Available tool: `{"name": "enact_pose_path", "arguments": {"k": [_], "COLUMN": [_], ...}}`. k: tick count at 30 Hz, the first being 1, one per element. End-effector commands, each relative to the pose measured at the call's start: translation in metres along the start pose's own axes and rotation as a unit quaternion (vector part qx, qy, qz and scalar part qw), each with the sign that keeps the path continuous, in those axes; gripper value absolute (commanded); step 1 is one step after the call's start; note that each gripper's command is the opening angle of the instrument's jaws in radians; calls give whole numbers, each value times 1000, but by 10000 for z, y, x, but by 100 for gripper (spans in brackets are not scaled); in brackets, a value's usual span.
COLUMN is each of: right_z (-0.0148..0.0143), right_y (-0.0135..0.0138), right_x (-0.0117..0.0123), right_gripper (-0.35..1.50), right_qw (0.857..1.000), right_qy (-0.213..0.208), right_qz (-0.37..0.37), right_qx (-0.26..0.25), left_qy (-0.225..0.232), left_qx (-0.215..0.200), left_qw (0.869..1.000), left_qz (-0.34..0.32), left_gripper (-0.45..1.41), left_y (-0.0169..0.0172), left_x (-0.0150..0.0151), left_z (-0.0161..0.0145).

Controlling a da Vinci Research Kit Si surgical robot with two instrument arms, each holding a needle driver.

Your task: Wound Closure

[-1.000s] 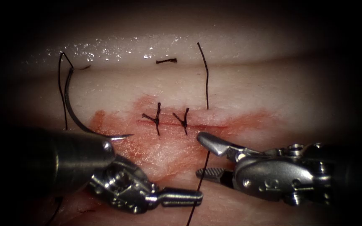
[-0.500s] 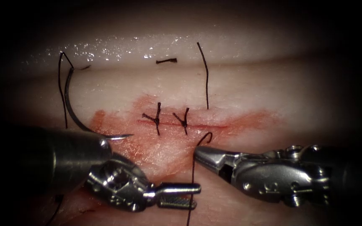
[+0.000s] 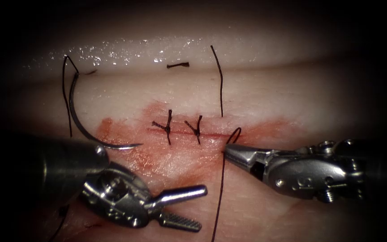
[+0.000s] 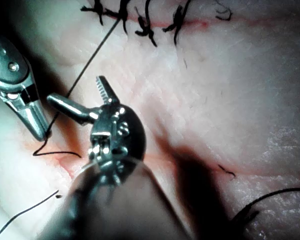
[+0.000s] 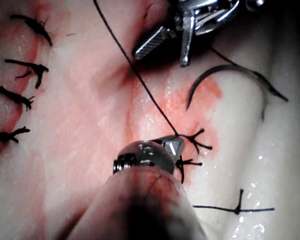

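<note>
The right tool (image 3: 227, 152) clamps the thread (image 3: 220, 192) just right of the two knots (image 3: 182, 127), keeping it taut; the left tool (image 3: 198, 207) gapes empty beside it. The needle (image 3: 83, 125) lies free on the tissue (image 3: 292, 98), left of the cut (image 3: 211, 134).

1. The endoscope view looks down on the tissue (image 3: 265, 98) from above and in front, near enough that the cut (image 3: 211, 134) runs across the middle. The left claw (image 3: 182, 207) comes in from the picture's left and the right claw (image 3: 229, 152) from its right.
2. The left wrist view looks along its own shaft from very close, past the left claw (image 4: 82, 95), toward the cut (image 4: 190, 22) beyond.
3. The right wrist view looks along its own shaft from very close, over the right claw (image 5: 172, 145).
4. All three views share both claws, the thread (image 3: 220, 188) between them and the stitches (image 3: 182, 126); the right claw (image 4: 40, 132) appears in the left wrist view, the left claw (image 5: 167, 47) in the right wrist view.
5. The endoscope and right wrist views share the needle (image 3: 83, 127).
</note>
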Motion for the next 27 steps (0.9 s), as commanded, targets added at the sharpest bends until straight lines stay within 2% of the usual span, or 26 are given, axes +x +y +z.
{"name": "enact_pose_path", "arguments": {"k": [1, 7, 12, 21, 27], "right_z": [9, 11, 12, 22, 29], "right_y": [4, 20, 40, 54, 58], "right_x": [-4, -38, -65, -79, -90], "right_gripper": [-35, -35, -35, -35, -35], "right_qw": [1000, 999, 998, 997, 997], "right_qy": [-1, 3, 11, 10, 9], "right_qz": [5, 36, 60, 70, 72], "right_qx": [-1, -5, -13, -15, -16], "left_qy": [-1, -9, -16, -5, 1], "left_qx": [1, 6, 8, 5, 3], "left_qw": [1000, 1000, 1000, 1000, 1000], "left_qz": [1, 4, 6, 13, 11], "left_gripper": [81, 94, 94, 94, 94], "left_y": [3, 8, 15, 24, 23], "left_x": [-2, -2, -16, -19, -8], "left_z": [8, 24, 38, 59, 57]}}
